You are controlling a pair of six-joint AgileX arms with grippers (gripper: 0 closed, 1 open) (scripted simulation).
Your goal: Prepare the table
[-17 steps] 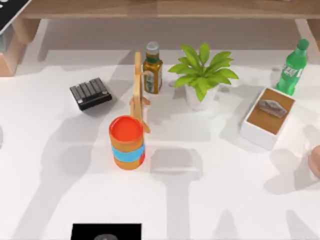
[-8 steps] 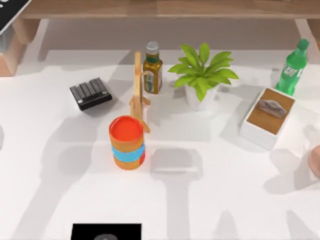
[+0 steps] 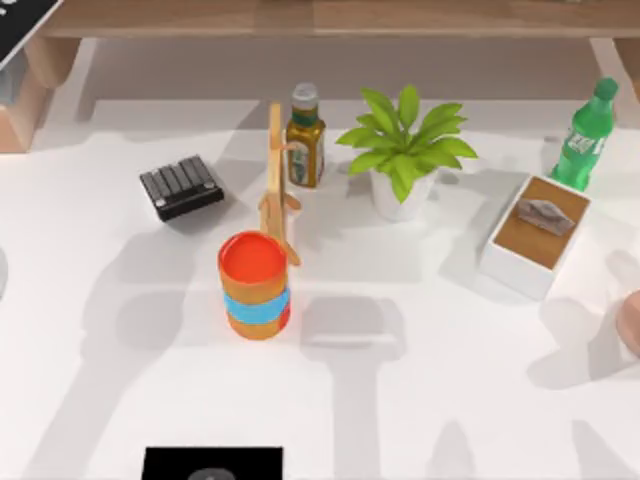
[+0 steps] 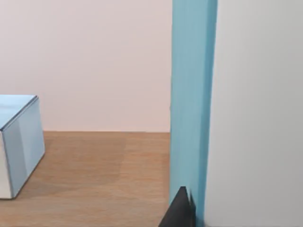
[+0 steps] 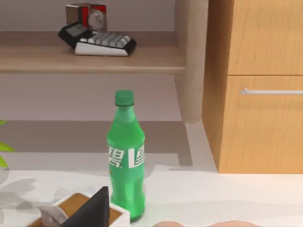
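Note:
The white table (image 3: 450,400) carries an orange cup with a blue band (image 3: 254,285) near its middle, in front of a thin wooden rack (image 3: 277,180). Behind them stand an oil bottle (image 3: 305,138) and a potted plant (image 3: 404,150). A black keypad (image 3: 181,186) lies to the left. On the right are a white box with a brown top (image 3: 534,235) and a green bottle (image 3: 583,138). In the right wrist view the green bottle (image 5: 125,156) stands close ahead, behind a dark fingertip (image 5: 92,210) of my right gripper. A dark fingertip (image 4: 182,213) of my left gripper shows against a blue upright panel (image 4: 191,109).
A wooden shelf (image 3: 330,18) runs along the table's far side; in the right wrist view it holds a calculator (image 5: 102,41) beside a wooden cabinet (image 5: 260,94). A peach-coloured object (image 3: 630,322) sits at the right edge. A black slab (image 3: 212,463) lies at the front edge.

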